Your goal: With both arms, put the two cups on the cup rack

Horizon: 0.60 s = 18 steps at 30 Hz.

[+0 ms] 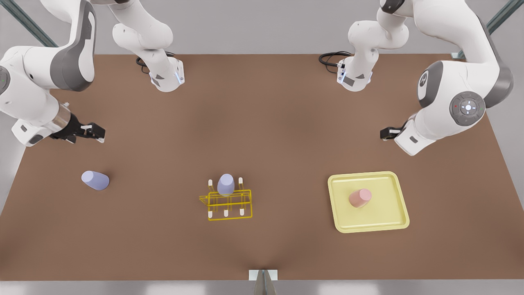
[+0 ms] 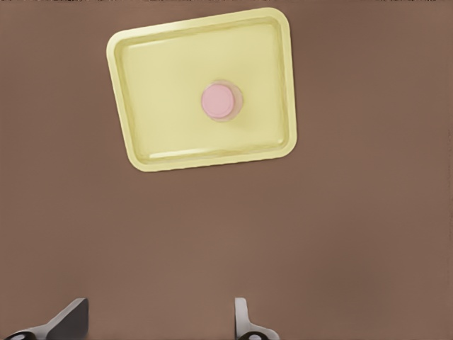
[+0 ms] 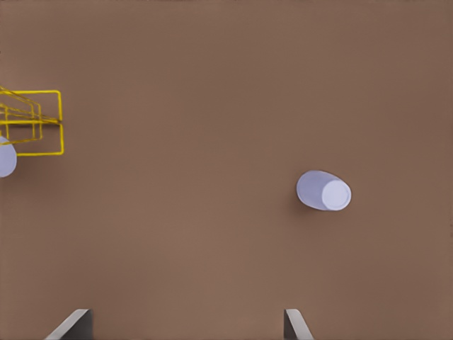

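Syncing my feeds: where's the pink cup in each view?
Front view: pink cup on the tray, at the front view's right.
Left wrist view: pink cup at the tray's middle.
Right wrist view: rack and a lavender cup instead.
Shared landmark: the tray.

Lavender cup (image 1: 225, 184) sits on yellow rack (image 1: 227, 203).
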Each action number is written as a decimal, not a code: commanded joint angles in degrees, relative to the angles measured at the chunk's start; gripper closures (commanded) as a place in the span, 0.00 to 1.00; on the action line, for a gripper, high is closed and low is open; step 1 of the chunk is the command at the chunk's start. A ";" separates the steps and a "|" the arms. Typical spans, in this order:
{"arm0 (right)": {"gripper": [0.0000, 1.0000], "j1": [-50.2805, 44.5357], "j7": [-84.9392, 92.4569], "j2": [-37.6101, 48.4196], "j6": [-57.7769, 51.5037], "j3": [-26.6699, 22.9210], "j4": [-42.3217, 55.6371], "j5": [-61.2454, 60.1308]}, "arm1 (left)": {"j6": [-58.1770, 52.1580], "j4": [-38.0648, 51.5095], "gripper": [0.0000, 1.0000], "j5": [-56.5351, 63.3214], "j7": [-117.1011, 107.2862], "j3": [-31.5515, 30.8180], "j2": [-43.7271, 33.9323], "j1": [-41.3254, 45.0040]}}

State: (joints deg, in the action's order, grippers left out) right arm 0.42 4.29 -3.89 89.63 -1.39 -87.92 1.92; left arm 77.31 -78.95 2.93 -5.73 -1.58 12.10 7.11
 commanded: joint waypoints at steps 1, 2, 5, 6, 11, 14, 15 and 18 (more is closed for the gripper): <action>0.00 0.11 3.80 -0.24 2.30 -0.02 0.03 0.10 | 1.97 0.03 0.00 -0.47 -1.39 0.00 0.03 0.01; 0.00 0.02 3.71 -0.42 2.30 -0.02 -0.06 0.11 | 1.97 0.03 0.00 -0.47 -1.39 0.00 0.03 0.01; 0.00 2.56 7.74 -12.18 9.33 -0.46 4.41 1.51 | 9.60 0.29 0.00 -0.91 -1.65 -0.09 8.99 0.01; 0.00 3.09 10.56 -20.09 9.86 -1.60 11.35 1.42 | 14.08 0.29 0.00 -0.82 -1.65 -0.09 12.94 -0.08; 0.00 10.12 13.82 -36.54 19.00 -2.57 19.80 -0.86 | 33.95 -4.63 0.00 -8.29 0.63 0.09 19.45 -1.05; 0.00 11.18 13.99 -38.04 20.84 -2.66 19.28 -1.48 | 37.20 -5.25 0.00 -9.43 4.06 0.18 21.12 -1.40; 0.00 12.41 13.99 -38.12 20.93 -2.66 17.87 -1.13 | 38.61 -5.86 0.00 -9.43 4.06 0.18 21.47 -1.40; 0.00 13.64 13.91 -37.42 26.11 -2.57 13.04 -2.18 | 41.78 -10.17 0.00 -9.26 4.06 0.44 21.83 -1.93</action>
State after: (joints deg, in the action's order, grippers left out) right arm 13.98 11.91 -41.12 109.72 -3.97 -74.78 0.50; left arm 110.78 -88.18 -5.92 -4.71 -1.20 34.04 5.27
